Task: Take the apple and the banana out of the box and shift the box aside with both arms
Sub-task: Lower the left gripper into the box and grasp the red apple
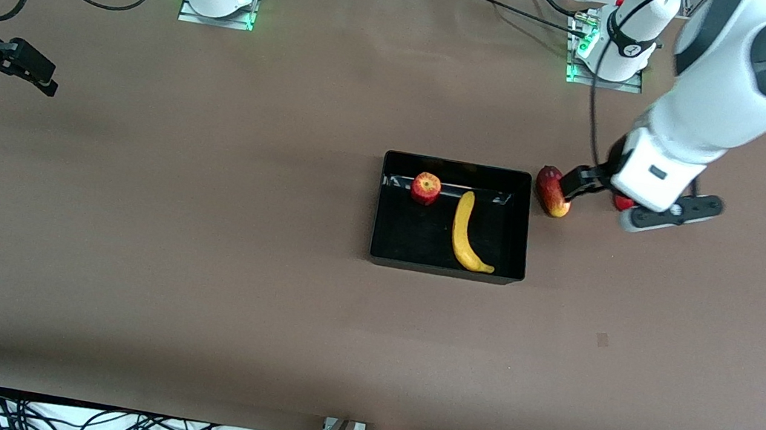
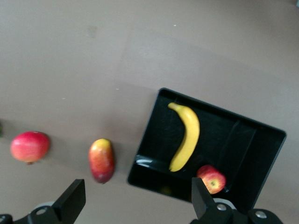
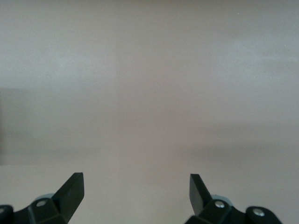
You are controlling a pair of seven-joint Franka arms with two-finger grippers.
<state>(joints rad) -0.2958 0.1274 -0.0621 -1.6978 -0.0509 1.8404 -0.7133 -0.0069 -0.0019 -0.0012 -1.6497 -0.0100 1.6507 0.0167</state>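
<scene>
Black and glossy, the box (image 1: 452, 217) sits near the middle of the brown table (image 1: 194, 278), and we see both task fruits lying inside it. The small red apple (image 1: 426, 188) rests in the corner of the box farther from the front camera, toward the right arm's end. The banana (image 1: 467, 233) lies just beside it, apart from it, stretched along the floor of the box with its lower tip close to the wall nearest the front camera.

Outside the box, toward the left arm's end, a red and yellow mango (image 1: 551, 191) lies on the table just beside the box wall. In the left wrist view we also make out a round red pomegranate (image 2: 30, 146) on the table, a little apart from the mango; in the front view it is mostly hidden by the arm.

Our left gripper (image 1: 575, 184) hangs in the air over the mango and the table next to it. Its two fingers (image 2: 72, 199) stand wide apart and hold nothing.

Our right gripper (image 1: 25, 66) waits up at the right arm's end of the table, well apart from the box, over bare tabletop. Its fingers (image 3: 71, 190) are spread wide too, with nothing between them.
</scene>
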